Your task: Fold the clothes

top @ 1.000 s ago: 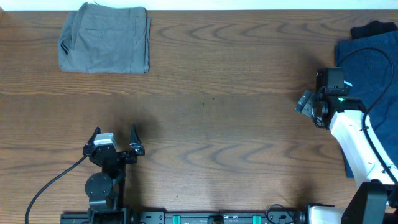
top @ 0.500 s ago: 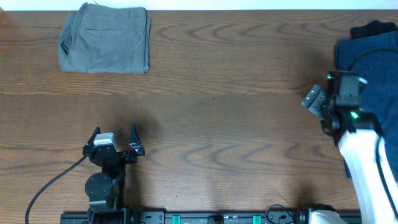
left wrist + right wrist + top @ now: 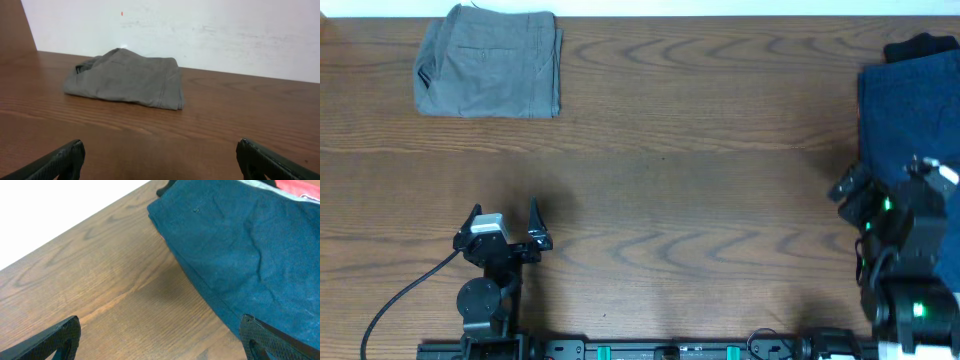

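Overhead, the grey-khaki shorts (image 3: pixel 490 63) lie folded at the tabletop's (image 3: pixel 700 200) far left corner, well apart from the left jaws, which stand wide open and empty. The right jaws hover at the edge of a dark blue garment (image 3: pixel 905 110). Left wrist: the shorts (image 3: pixel 127 80) lie ahead, clear of the open jaws. Right wrist: the jaws are spread and empty, straddling the garment's (image 3: pixel 250 245) edge.

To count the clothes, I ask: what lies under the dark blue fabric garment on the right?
A small black garment shows at the far edge of the dark blue fabric garment. How far it reaches under, and anything else below, is covered.
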Robot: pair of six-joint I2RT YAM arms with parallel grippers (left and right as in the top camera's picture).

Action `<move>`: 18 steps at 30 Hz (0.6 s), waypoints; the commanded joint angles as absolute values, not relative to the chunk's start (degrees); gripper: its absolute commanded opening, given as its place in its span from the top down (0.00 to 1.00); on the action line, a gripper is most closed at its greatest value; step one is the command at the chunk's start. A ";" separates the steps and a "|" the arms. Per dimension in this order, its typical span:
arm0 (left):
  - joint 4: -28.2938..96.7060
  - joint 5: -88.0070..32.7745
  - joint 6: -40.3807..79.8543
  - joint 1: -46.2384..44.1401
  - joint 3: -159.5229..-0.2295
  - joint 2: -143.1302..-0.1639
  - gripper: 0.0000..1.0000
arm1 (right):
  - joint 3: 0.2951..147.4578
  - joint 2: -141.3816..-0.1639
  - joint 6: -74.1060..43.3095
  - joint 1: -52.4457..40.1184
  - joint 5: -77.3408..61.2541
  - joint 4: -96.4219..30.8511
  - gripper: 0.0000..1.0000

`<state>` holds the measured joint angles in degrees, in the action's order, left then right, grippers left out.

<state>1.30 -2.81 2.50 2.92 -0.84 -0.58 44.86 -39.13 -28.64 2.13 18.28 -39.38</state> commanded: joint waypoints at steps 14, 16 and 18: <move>3.81 -2.07 1.52 3.16 -0.23 -0.23 0.02 | 18.41 -7.79 -28.14 0.97 4.43 -23.44 0.01; 3.81 -2.07 1.50 3.16 -0.23 -0.23 0.02 | 15.84 -5.41 -27.97 -0.25 4.43 -20.51 0.01; 3.81 -2.07 1.50 3.16 -0.23 -0.23 0.02 | 13.32 -3.20 -27.29 -1.41 4.25 -18.13 0.01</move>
<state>1.52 -2.81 2.50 2.92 -0.99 -0.58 16.08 -5.72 -28.58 0.23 6.72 -19.77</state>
